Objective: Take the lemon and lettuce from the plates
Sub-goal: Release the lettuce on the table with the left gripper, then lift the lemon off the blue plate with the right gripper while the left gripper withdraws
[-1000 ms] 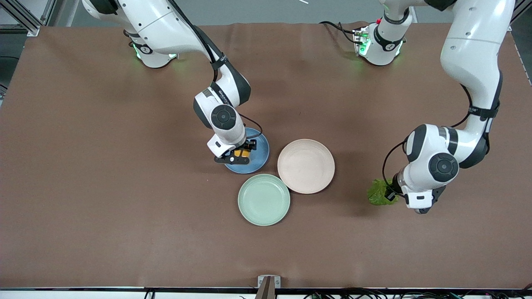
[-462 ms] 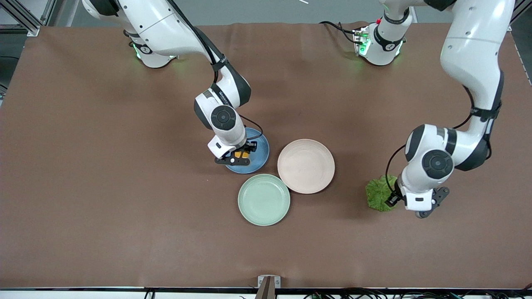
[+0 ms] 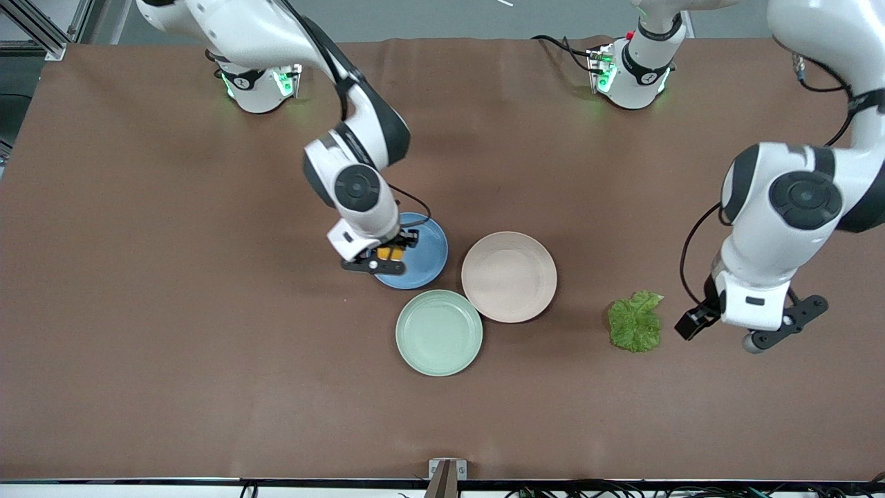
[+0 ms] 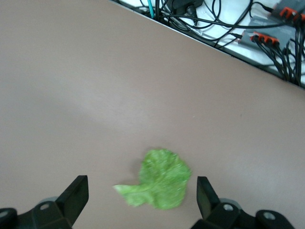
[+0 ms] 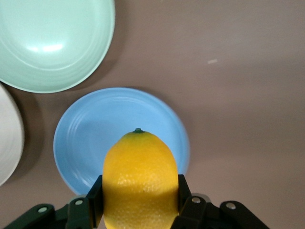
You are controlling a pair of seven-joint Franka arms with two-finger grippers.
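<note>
My right gripper [image 3: 386, 257] is shut on the lemon [image 3: 388, 253] and holds it over the edge of the blue plate [image 3: 425, 249]. In the right wrist view the yellow lemon [image 5: 139, 176] fills the gap between the fingers [image 5: 94, 198], with the blue plate [image 5: 90, 138] below it. The lettuce [image 3: 635, 321] lies flat on the bare table, beside the cream plate [image 3: 509, 277] toward the left arm's end. My left gripper [image 3: 747, 324] is open and empty, raised above the table beside the lettuce. The left wrist view shows the lettuce [image 4: 159, 183] between the open fingers [image 4: 74, 198].
A pale mint-green plate [image 3: 439, 333] sits nearer the front camera, touching the cream plate; it shows in the right wrist view [image 5: 52, 43]. The cream plate is empty. Cables [image 4: 228, 24] lie past the table's edge in the left wrist view.
My left gripper let go of the lettuce, rose and moved toward the left arm's end; the leaf now lies flat. My right gripper lifted the lemon and shifted slightly toward the right arm's end.
</note>
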